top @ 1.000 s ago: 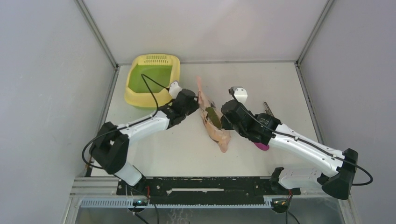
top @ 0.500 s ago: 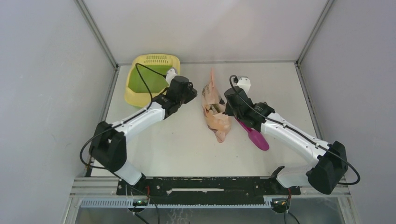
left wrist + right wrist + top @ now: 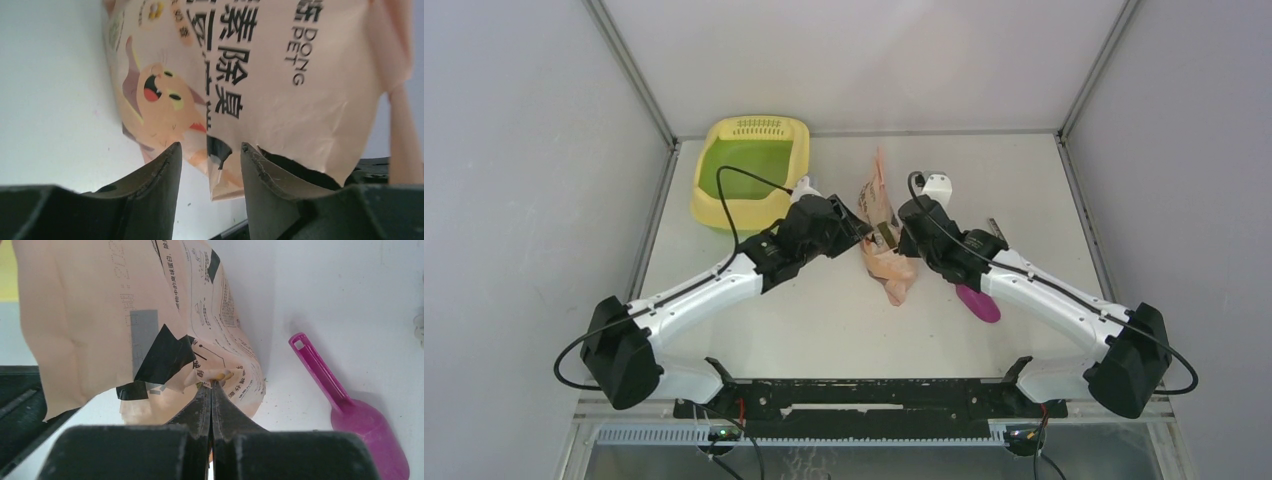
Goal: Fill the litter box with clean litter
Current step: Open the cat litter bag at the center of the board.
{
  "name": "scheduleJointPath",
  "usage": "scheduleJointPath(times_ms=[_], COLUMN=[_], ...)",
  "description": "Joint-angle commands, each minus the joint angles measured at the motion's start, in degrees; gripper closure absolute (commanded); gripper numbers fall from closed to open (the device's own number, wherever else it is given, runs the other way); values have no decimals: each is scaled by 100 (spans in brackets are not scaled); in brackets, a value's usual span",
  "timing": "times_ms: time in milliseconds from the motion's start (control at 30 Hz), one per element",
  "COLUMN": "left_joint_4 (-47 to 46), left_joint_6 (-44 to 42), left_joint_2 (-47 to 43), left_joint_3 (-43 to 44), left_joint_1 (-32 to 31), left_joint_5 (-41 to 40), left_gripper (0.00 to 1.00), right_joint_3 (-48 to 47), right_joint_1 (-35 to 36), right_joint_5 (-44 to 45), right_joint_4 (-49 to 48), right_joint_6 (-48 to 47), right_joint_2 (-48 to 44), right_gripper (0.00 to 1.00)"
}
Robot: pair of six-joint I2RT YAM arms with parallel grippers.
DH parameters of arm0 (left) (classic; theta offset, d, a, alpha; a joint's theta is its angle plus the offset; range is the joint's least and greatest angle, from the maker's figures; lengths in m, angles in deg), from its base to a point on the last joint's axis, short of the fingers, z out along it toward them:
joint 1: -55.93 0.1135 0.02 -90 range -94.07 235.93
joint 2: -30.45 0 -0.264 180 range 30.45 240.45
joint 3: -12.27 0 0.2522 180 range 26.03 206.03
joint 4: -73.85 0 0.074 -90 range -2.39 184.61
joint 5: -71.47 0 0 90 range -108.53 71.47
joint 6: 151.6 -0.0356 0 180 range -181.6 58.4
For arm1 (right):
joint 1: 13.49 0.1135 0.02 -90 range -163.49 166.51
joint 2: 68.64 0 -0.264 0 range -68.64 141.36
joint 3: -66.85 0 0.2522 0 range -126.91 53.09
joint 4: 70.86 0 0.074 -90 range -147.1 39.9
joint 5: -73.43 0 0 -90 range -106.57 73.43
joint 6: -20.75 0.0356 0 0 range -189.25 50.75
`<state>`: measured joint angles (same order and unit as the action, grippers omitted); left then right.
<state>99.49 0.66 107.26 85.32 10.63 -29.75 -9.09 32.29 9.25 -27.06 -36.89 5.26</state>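
Yellow litter box (image 3: 749, 165) sits far left on the desk (image 3: 824, 320), green floor bare: no pouring done yet. Peach bag (image 3: 886, 262) stands between the arms; right hand (image 3: 211, 390) pinches it tight, left hand (image 3: 210, 150) gapes around its corner

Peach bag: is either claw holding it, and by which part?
Right claw pinches the peach bag by a fold in its side. Left claw stands open astride its edge, gripping nothing.
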Motion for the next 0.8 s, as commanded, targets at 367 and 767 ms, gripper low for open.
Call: scheduleJointPath(times_ms=[367, 767], left_joint_4=[289, 1100], left_joint_6=[434, 186], left_joint_2=[260, 839], left_joint_3=[189, 592], left_joint_1=[-457, -494], left_joint_5=[36, -607], left_gripper=[49, 69], right_joint_3=[21, -102], right_joint_1=[375, 608], right_joint_5=[121, 217], right_joint_4=[-234, -208], right_joint_6=[156, 150], right_joint_2=[127, 141], right_gripper=[100, 100])
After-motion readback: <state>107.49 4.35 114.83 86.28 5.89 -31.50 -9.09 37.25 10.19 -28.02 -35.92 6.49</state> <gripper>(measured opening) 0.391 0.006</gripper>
